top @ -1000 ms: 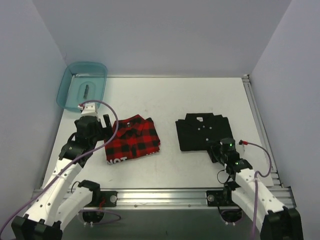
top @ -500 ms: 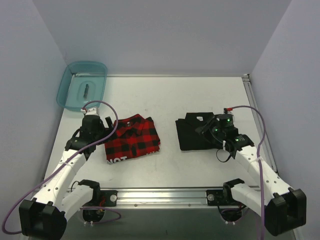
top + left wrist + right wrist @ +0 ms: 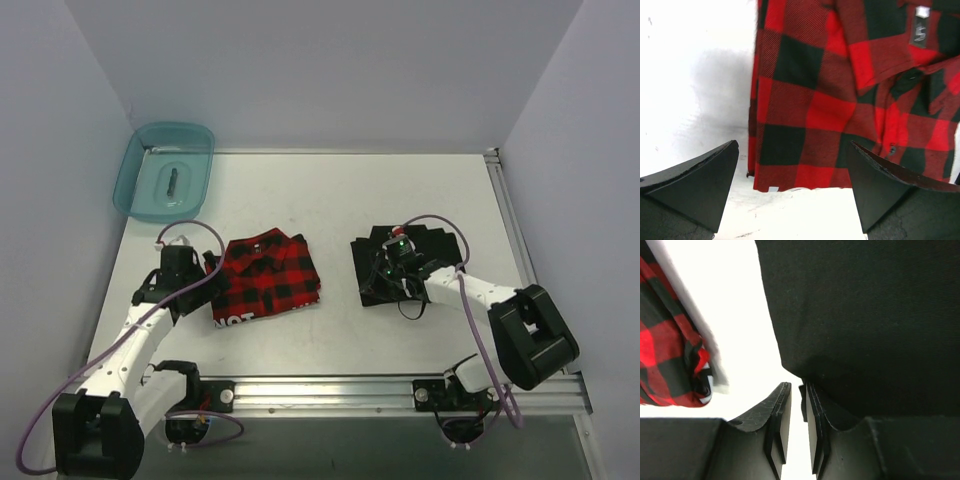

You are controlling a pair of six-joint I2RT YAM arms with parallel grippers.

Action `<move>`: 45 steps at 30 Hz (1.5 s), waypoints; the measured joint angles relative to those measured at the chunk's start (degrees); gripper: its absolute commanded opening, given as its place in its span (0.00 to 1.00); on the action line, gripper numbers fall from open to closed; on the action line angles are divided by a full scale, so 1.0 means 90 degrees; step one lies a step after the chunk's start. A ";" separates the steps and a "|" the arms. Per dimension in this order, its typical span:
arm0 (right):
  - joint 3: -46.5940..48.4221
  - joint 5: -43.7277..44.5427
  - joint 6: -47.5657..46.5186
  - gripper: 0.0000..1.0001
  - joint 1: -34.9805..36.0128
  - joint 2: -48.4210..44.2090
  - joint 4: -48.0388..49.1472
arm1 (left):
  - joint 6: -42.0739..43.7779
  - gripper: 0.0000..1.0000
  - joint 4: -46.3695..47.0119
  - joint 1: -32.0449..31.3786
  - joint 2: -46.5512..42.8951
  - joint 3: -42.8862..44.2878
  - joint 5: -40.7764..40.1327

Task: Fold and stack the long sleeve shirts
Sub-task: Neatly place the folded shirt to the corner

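Note:
The red-and-black plaid shirt (image 3: 268,278) lies folded left of centre, with white letters at its front hem. My left gripper (image 3: 213,268) sits at its left edge, open wide, the plaid cloth (image 3: 830,100) just beyond the fingertip line (image 3: 793,144) and nothing between the fingers. The black shirt (image 3: 368,255) lies folded to the right. My right gripper (image 3: 372,290) is low at its front left edge. In the right wrist view the jaws (image 3: 796,386) stand a narrow slit apart with bare table showing through, and the black cloth (image 3: 865,315) rests against the right finger.
A translucent teal bin (image 3: 128,185) holding a small dark item (image 3: 172,182) stands at the back left corner. A metal rail (image 3: 505,230) runs along the table's right side. Grey walls close in the sides and back.
My right arm has swung from the front right across the black shirt to its front left edge, its jaws narrowing. The left gripper has dropped slightly closer to the plaid shirt's left edge.

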 measured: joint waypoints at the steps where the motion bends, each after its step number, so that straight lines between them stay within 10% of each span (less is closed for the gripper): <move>1: 0.0017 -0.0002 -0.0070 0.21 0.0012 -0.0012 -0.0051 | -0.0044 0.97 -0.0010 0.0068 0.0022 -0.0090 0.0073; 11: 0.2414 -0.0648 -0.1200 0.82 0.0061 0.0112 -0.1328 | -0.0189 0.98 -0.0027 0.0546 0.0299 -0.0155 0.0364; 33: 0.5270 -0.1960 -0.2319 0.80 0.0636 0.4146 -0.1627 | -0.0991 0.91 0.0770 0.0622 0.0231 -0.1035 0.0716; 45: 0.5773 -0.2152 -0.2300 0.53 0.0962 0.4636 -0.1423 | -0.1112 0.44 0.1304 0.0624 0.0610 -0.1144 0.0784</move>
